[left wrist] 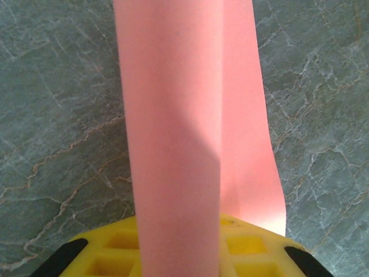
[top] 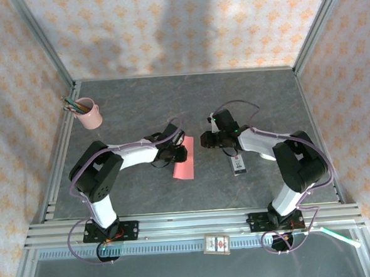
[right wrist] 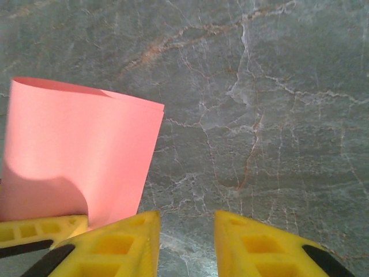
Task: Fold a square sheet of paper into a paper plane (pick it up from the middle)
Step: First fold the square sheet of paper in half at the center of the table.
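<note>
The left hand point(top: 178, 153) is part open at the sheet of paper point(left wrist: 173, 144). In the left wrist view its yellow, grid-moulded fingers point(left wrist: 106, 254) sit at either side of the strip, and their tips are hidden behind it. The paper is thin, matt, salmon-pink and unmarked. It is doubled over into a long band with a soft rounded bend, and one layer is offset so that a second edge shows on the right. From above it lies as a narrow slanted strip just beside the hand, near the middle of the worktop point(right wrist: 259, 115).

The right hand point(right wrist: 187, 245) is open, and bare surface shows through the gap between its ribbed yellow fingers point(right wrist: 115, 248). It sits close to the paper's free edge but apart from it. The worktop is dark grey-green with pale marble-like veins.

A small white-and-black box point(top: 239, 164) lies against the right forearm; its print is too small to read. A pink pencil cup point(top: 90, 115) holding coloured pencils stands well apart at the far left corner. A small card point(top: 217, 244) rests on the near aluminium rail. In the right wrist view the sheet's left side is cut off by the picture's edge.
</note>
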{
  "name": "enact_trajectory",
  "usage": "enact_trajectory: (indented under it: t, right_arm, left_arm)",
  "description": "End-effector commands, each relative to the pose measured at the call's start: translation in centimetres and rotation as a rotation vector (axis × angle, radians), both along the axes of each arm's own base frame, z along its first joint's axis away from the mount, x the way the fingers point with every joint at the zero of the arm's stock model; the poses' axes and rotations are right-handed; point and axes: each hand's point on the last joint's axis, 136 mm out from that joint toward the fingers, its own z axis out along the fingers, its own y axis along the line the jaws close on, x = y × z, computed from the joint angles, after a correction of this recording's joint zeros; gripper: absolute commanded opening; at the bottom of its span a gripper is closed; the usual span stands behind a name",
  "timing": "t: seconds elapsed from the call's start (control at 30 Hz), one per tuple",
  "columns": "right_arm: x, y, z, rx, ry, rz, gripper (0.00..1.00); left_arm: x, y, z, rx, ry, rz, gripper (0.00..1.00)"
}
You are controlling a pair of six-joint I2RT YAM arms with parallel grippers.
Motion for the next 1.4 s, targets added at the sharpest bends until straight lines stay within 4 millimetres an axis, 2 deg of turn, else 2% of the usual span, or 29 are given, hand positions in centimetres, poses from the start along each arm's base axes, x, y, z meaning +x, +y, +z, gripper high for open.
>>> enact_trajectory:
  t: [0.0, 0.17, 0.53, 0.87, 1.13, 1.2, 1.37]
  right_arm:
    - [-0.9, -1.1, -0.6, -0.045, 0.013, 0.006, 0.3]
    - [-1.0, -0.8, -0.6, -0.035, 0.019, 0.018, 0.3]
    - [-1.3, -0.5, -1.1, -0.02, 0.04, 0.032, 0.3]
    - [-2.2, 1.6, -0.3, 0.116, 0.078, 0.079, 0.3]
    - [-1.2, 2.4, -0.3, 0.14, 0.083, 0.074, 0.3]
    - [-0.9, 2.5, -0.3, 0.135, 0.08, 0.073, 0.3]
    - [-0.3, 2.4, -0.4, 0.107, 0.074, 0.07, 0.3]
  left_arm:
    - [-4.4, 4.5, -3.8, 0.169, 0.173, 0.06, 0.26]
    - [-4.2, 5.3, -4.1, 0.225, 0.171, 0.072, 0.26]
    - [-3.7, 5.4, -4.9, 0.27, 0.18, 0.046, 0.21]
    - [-3.8, 5.7, -5.6, 0.299, 0.189, 0.018, 0.23]
    - [-4.0, 6.5, -5.9, 0.349, 0.185, -0.009, 0.25]
    - [-4.2, 6.9, -6.7, 0.375, 0.201, -0.018, 0.25]
    - [-4.3, 7.1, -7.1, 0.394, 0.203, -0.034, 0.25]
